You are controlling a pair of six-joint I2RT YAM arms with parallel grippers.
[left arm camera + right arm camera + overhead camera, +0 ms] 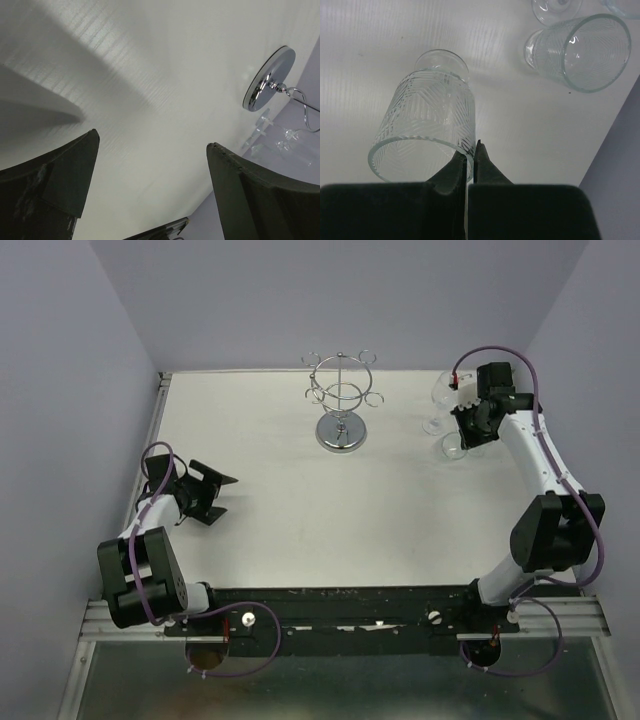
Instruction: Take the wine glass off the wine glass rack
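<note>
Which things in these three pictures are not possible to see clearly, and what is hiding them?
1. Right wrist view: the right gripper pinches the rim of the wine glass. The bowl hides the stem, so whether the foot touches the table is unclear.
2. Right wrist view: a farther glass is cut off by the top edge.
3. Top view: the right arm covers part of the glasses; their number is unclear.
4. Left wrist view: the wine glass rack is cut off by the right edge.

Spare patterned glasses (580,50) stand on the white table (280,500) beside a lavender wall (590,320).
</note>
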